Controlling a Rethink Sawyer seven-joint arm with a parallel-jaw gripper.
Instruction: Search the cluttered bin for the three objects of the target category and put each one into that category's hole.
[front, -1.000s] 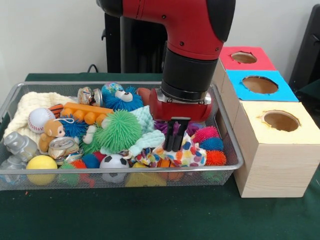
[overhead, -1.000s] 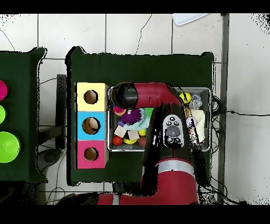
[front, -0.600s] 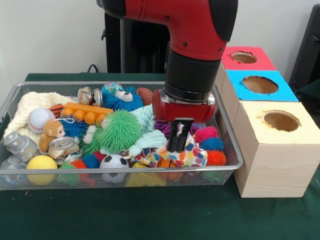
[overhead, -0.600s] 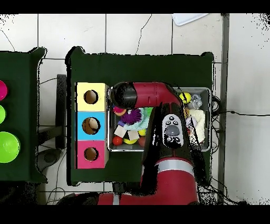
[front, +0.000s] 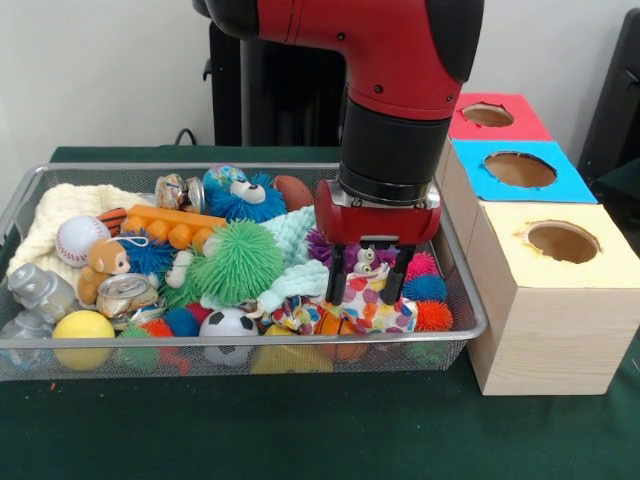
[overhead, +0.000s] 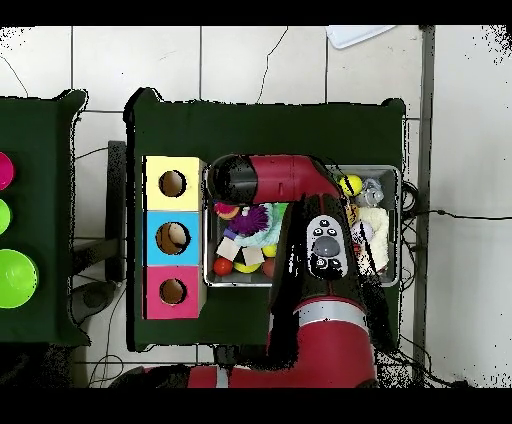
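Now the pincer (front: 366, 283) stands with its two black fingers (front: 336, 283) spread apart, one on each side of a small bug-eyed figure (front: 365, 262) sitting on top of the polka-dot cloth bundle (front: 372, 303) at the near right of the wire bin (front: 470, 312); half a second ago those fingers were drawn together and pressed into the cloth, and the wrist has since shifted a little toward the boxes. That reads as a release or a re-grip, so nothing is in hand and, by my judgement, no target has yet gone into a hole. The bundle is white with bright spots, soft and crumpled, resting on the clutter just beside the spiky pink, blue and orange balls (front: 428, 290). Further back lie the green spiky ball (front: 238, 262) and a pale mint cloth (front: 292, 232). To the right, on the green worktop (front: 300, 430), stand the yellow box (front: 556, 300), the blue box (front: 520, 172) and, farthest, the red box (front: 492, 117), each with a round hole. From overhead the arm (overhead: 290, 185) hides the pincer.
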